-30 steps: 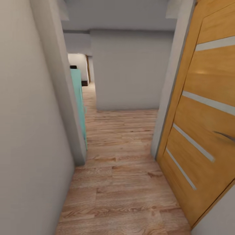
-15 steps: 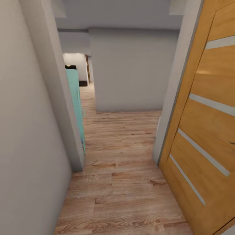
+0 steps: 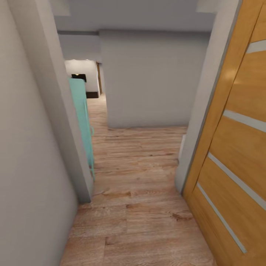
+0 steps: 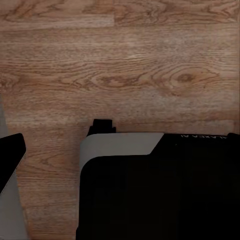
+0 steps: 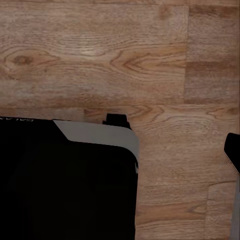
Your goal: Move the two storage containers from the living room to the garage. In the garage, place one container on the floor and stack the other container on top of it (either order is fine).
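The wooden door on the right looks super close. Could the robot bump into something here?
Maybe. The orange-brown wooden door with pale stripes stands open along the right of the narrow wood-plank hallway floor, so the robot's side could scrape it. On the other side, the grey wall corner and the turquoise panel behind it jut into the path. The grey wall ahead blocks the way, so a late turn could end in a bump.

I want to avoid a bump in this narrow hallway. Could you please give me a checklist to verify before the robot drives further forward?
1. Wood floor ahead free of obstacles: ok.
2. Gap to the wooden door on the right: tight, not ok.
3. Gap to the wall corner on the left: tight, not ok.
4. Turquoise cabinet beyond that corner out of the path: ok.
5. Grey wall closes the hallway ahead, a turn is needed: ok.
6. Grippers' state: open and empty.
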